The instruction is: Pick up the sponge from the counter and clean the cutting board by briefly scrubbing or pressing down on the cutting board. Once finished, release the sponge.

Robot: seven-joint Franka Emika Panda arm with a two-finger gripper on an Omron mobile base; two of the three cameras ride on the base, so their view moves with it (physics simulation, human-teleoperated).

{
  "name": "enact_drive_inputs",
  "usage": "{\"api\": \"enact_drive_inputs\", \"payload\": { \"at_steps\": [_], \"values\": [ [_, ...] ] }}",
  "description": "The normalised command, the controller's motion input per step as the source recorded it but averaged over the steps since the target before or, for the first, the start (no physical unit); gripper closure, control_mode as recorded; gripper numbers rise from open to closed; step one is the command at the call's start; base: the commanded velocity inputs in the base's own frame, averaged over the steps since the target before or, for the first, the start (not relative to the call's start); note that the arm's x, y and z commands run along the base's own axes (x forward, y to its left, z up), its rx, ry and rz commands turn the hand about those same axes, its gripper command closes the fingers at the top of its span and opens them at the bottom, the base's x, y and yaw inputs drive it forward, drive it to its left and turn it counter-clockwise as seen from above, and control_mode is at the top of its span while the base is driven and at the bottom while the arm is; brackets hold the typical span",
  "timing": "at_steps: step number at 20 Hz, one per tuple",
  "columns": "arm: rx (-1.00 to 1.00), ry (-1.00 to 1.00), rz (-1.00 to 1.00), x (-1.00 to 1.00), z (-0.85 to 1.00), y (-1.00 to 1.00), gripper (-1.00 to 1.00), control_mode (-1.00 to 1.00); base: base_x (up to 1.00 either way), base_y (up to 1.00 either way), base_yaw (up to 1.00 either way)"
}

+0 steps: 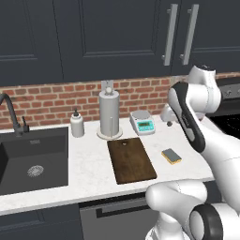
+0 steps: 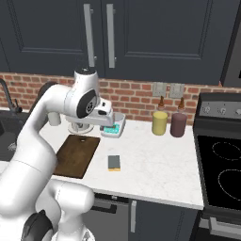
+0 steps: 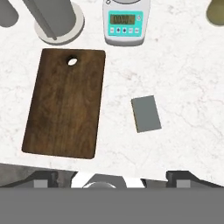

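One flat grey-topped sponge [image 3: 145,114] beside grainy rectangular cutting board [image 3: 64,103].

One sponge [image 1: 171,156], one cutting board [image 1: 131,160], one kitchen scale [image 1: 142,123], one paper-towel holder [image 1: 109,114], one soap dispenser [image 1: 77,124], two bottles [image 2: 160,122]

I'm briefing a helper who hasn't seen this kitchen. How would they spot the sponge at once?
Find the dark brown cutting board on the white counter, in front of the paper towel holder. The sponge lies apart from it, on the stove side. It is a small yellow block with a grey-green top, unlike the white-and-teal kitchen scale behind.
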Motion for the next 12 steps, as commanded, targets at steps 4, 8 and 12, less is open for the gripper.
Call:
{"api": "enact_drive_inputs", "payload": {
  "at_steps": [4,8,12],
  "values": [
    [-0.04,-0.01,0.01,-0.12,-0.24,-0.36,-1.0,-1.0,0.0,0.0,0.0],
    [-0.02,-0.03,0.02,-0.04,-0.47,-0.39,-1.0,-1.0,0.0,0.0,0.0],
    [0.0,0.0,0.04,0.0,-0.44,-0.27,-1.0,-1.0,0.0,0.0,0.0]
  ]
}}
